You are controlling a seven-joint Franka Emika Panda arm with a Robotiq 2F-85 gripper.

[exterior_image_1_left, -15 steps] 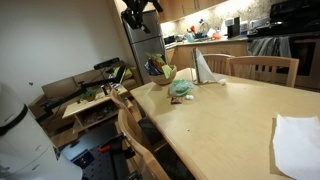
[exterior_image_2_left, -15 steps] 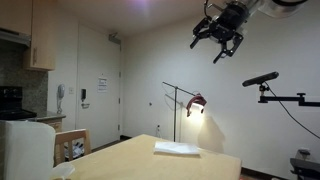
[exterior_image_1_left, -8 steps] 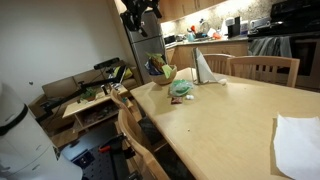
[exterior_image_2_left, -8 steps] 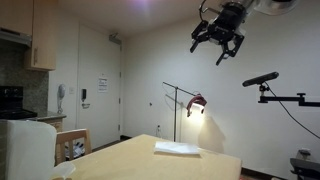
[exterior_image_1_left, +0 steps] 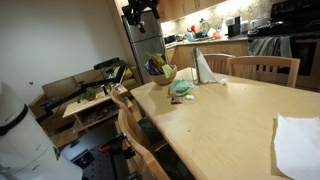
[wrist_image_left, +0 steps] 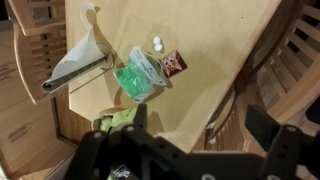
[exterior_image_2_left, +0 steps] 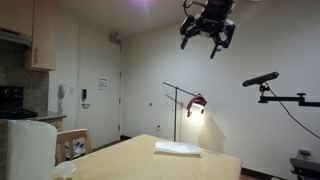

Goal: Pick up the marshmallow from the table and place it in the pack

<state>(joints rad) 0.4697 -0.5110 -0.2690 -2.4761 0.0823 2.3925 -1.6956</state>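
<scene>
Tool high in the air, well above the tabletop, up near the ceiling line in both exterior views. Jaws spread wide, released, nothing between them. Wrist view looks straight down, with the dark fingers framing the bottom edge of the picture.

Below the tool, near the tabletop's far corner, a small cluster:
- the pack, pale green-teal, soft and crumpled, lying flat on the wood; also seen in an exterior view.
- the marshmallow, a small white bit on the bare tabletop just beside the pack, on the side away from the tool. Whether it touches the bag cannot be told. Also seen as a small white spot in an exterior view.
- a small reddish-brown wrapper close to both.
- a tan bowl of yellow-green items next to the pack, partly hidden behind the tool in the wrist view.
- a tall white pointed paper, standing just beside the pack.

Farther out: a flat white sheet at the near end of the tabletop, well apart from the cluster. Wooden chairs stand along the edges. A lit lamp stands by the wall.
</scene>
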